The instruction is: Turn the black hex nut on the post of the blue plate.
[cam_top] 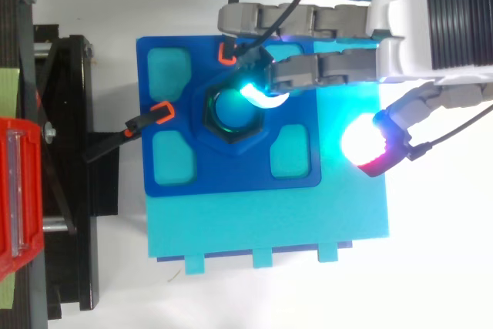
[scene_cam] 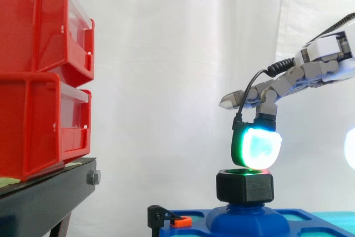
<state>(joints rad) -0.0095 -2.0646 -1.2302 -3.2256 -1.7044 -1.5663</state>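
The black hex nut (scene_cam: 244,186) sits on the post of the blue plate (cam_top: 231,173), with the post's rounded top (cam_top: 229,109) showing inside it. My hand (scene_cam: 304,73) reaches in from the right, above the plate. One finger is bent down, and its cyan-green glowing pad (scene_cam: 256,145) sits at the top of the nut near its right rim, touching or just above it. The other fingers (cam_top: 262,17) stretch out straight past the nut. The thumb's white-red pad (cam_top: 368,144) hangs to the right, apart from the nut. Nothing is held.
Stacked red bins (scene_cam: 39,76) stand on a black stand (scene_cam: 50,190) to the left. Two black clamps with orange tips (cam_top: 160,112) (cam_top: 226,53) grip the blue plate. A cyan base (cam_top: 269,221) lies under the plate.
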